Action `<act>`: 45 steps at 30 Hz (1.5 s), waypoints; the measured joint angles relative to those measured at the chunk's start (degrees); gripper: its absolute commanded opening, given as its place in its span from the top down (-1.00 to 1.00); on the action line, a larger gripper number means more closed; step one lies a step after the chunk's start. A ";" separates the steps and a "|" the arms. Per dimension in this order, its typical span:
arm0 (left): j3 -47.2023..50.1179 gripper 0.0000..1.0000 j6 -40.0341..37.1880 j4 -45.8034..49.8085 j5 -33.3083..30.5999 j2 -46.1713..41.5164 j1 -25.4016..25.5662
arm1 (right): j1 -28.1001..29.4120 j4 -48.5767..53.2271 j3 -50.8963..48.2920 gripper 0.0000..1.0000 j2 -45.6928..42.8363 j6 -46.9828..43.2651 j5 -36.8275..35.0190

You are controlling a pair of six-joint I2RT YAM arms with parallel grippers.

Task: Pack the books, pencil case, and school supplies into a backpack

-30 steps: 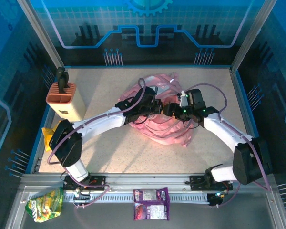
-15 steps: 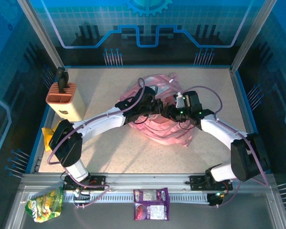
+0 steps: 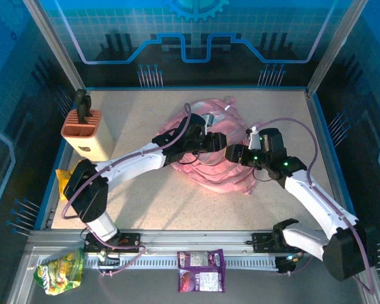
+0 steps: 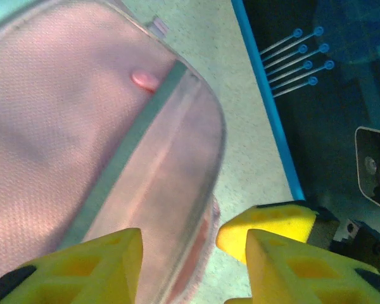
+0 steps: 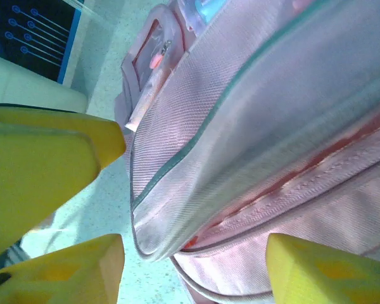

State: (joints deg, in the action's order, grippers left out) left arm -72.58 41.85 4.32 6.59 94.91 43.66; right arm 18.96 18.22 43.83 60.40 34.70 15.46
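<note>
Between the parted yellow fingers of the left end effector (image 4: 193,244): the rounded edge of the backpack (image 4: 82,126), pink woven fabric with grey-green piping. The jaws stand apart and clamp nothing. A small pink zip pull (image 4: 144,80) lies on the fabric beyond.

Right end effector (image 5: 195,247): jaws wide apart, a folded corner of the same backpack in the gap, with space on both sides.

Position, overhead view: both arms meet over the backpack, which lies slumped on the far half of the counter (image 3: 145,190), slightly right of centre, with pale strap loops towards the back wall.

Surface: beige speckled counter, edged by a blue rim (image 3: 196,88).

Other items:
- Block (image 3: 85,136), beige with an orange top and dark handles standing in its slots, at the left edge.
- Yellow item (image 3: 62,182), partly hidden under the left arm; identity cannot be told.
- Rail (image 3: 196,240), aluminium, at the near edge, carrying both arm bases.
- Snack bag (image 3: 58,271), green and yellow, on the grey ledge in front of the rail, at the left.
- Purple packets (image 3: 201,271), same ledge, centre.

Room: aluminium frame posts (image 3: 54,44); blue backdrop panels (image 3: 196,31) with a grid, circuit-style lines and a gear motif.

Writing: packet print too small to read.
</note>
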 measured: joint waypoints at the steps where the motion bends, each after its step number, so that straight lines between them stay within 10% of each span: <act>1: 1.11 -0.08 0.09 -0.50 0.87 -0.81 -0.20 | 0.07 1.33 0.00 -0.34 -0.61 -0.57 -0.81; 13: 17.07 -0.33 5.25 -5.97 3.37 -7.48 -10.75 | 10.25 10.03 0.00 -0.45 -2.21 -1.75 -12.81; 35: 22.16 -0.36 14.10 -9.97 -3.93 -5.99 -10.27 | 26.12 9.16 -0.39 -0.26 -0.44 7.58 -29.22; 45: 18.14 0.30 16.02 -10.51 -2.71 0.87 -7.63 | 29.46 8.39 -0.33 -0.28 4.72 10.23 -32.02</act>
State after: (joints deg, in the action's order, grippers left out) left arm -54.43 57.87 -6.20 3.88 95.79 36.03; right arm 48.42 26.61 43.51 65.12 44.93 -16.56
